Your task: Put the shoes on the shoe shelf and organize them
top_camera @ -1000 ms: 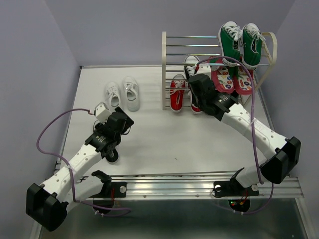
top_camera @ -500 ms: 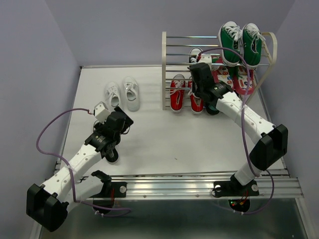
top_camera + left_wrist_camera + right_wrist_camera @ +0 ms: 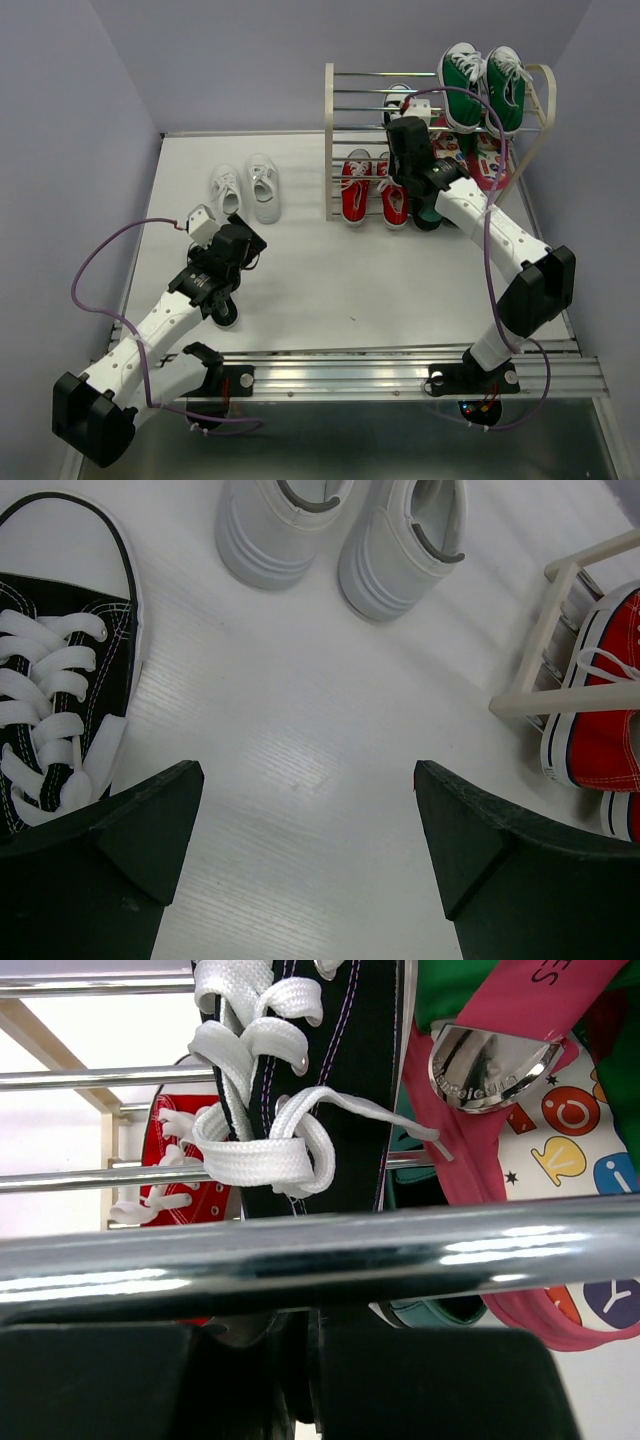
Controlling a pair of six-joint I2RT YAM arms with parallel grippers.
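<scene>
My right gripper (image 3: pixel 405 126) is shut on a black sneaker (image 3: pixel 397 99) with white laces, holding it among the middle rods of the shoe shelf (image 3: pixel 328 140). In the right wrist view the black sneaker (image 3: pixel 335 1050) points away over a shiny rod (image 3: pixel 320 1250), with my gripper (image 3: pixel 315 1360) shut on its heel end. Two red sneakers (image 3: pixel 356 190) sit on the bottom tier. The white pair (image 3: pixel 246 188) stands on the table left of the shelf. My left gripper (image 3: pixel 248 250) hangs open over bare table (image 3: pixel 305 780), with a second black sneaker (image 3: pixel 60 680) beside its left finger.
Green sneakers (image 3: pixel 482 85) sit on the top tier and pink patterned flip-flops (image 3: pixel 470 155) on the middle tier's right side. A dark, teal-lined thing (image 3: pixel 428 215) lies on the bottom tier beside the red pair. Purple walls close in the table.
The right arm has carried the black sneaker further back into the shelf, at about the same height. The left arm has stayed still and open.
</scene>
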